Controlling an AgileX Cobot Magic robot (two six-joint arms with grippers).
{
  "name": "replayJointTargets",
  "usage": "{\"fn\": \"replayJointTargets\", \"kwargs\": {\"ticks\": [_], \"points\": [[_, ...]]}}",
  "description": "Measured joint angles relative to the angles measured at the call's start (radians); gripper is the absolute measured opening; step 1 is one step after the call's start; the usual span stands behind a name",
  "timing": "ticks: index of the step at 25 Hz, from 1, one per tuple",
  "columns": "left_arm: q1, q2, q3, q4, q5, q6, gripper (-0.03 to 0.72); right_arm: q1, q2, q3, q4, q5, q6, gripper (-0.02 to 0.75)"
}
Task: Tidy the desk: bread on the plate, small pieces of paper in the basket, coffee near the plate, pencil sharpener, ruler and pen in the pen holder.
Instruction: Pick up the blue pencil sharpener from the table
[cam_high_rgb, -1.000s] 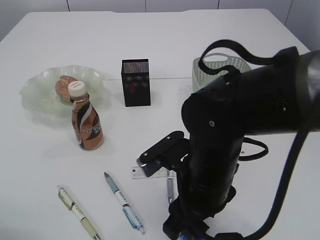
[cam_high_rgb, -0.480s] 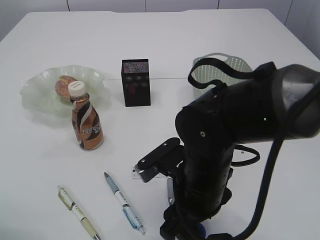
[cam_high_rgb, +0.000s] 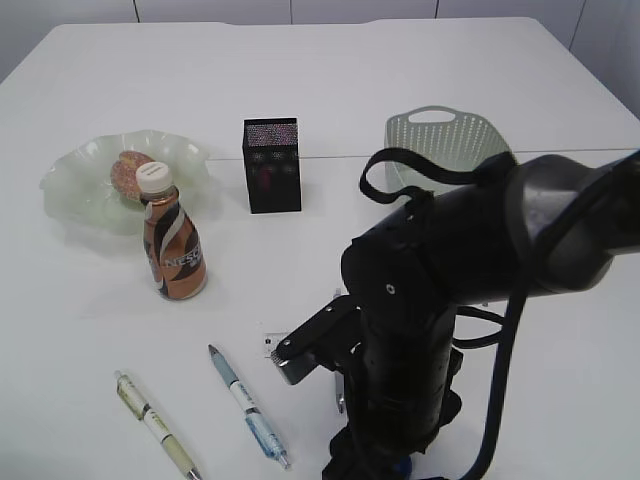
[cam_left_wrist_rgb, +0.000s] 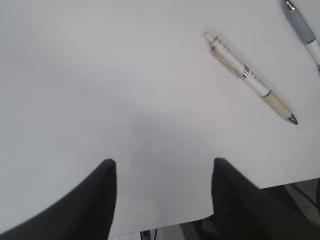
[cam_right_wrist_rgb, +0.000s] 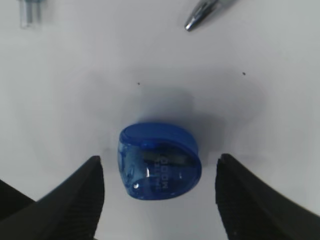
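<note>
White table (cam_high_rgb: 330, 90), exterior view: pale green plate (cam_high_rgb: 75, 190) at left with the bread (cam_high_rgb: 127, 170) on it; brown coffee bottle (cam_high_rgb: 173, 250) upright just in front of the plate; black pen holder (cam_high_rgb: 272, 165) mid-table; mesh basket (cam_high_rgb: 445, 140) behind the right arm (cam_high_rgb: 450, 290). Two pens near the front edge — a beige-grip pen (cam_high_rgb: 155, 425) and a blue-grip pen (cam_high_rgb: 248, 405), lying apart. A sliver of ruler (cam_high_rgb: 270, 345) shows beside the arm, mostly hidden.

Right wrist view only: blue pencil sharpener (cam_right_wrist_rgb: 159, 167) on the table, between the fingers of the right gripper (cam_right_wrist_rgb: 159, 192), which stand wide on either side without touching it; nothing held. A pen tip (cam_right_wrist_rgb: 200, 14) lies beyond. The exterior view hides the sharpener almost wholly behind the arm.

Left wrist view only: left gripper (cam_left_wrist_rgb: 162, 197) parted over bare table, nothing in its grasp — the beige-grip pen lies well ahead of it.
</note>
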Motion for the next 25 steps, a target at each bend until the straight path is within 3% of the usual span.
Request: {"fn": "replayJointTargets", "kwargs": {"ticks": [16, 21, 25], "points": [[0.0, 0.0, 0.0, 0.0, -0.006, 0.0, 0.442, 0.0, 0.047, 0.0, 0.002, -0.027, 0.0, 0.508], [0.0, 0.0, 0.0, 0.0, -0.006, 0.002, 0.442, 0.0, 0.047, 0.0, 0.002, -0.029, 0.0, 0.379], [0.0, 0.0, 0.0, 0.0, -0.008, 0.002, 0.442, 0.0, 0.047, 0.0, 0.002, -0.029, 0.0, 0.37]]}}
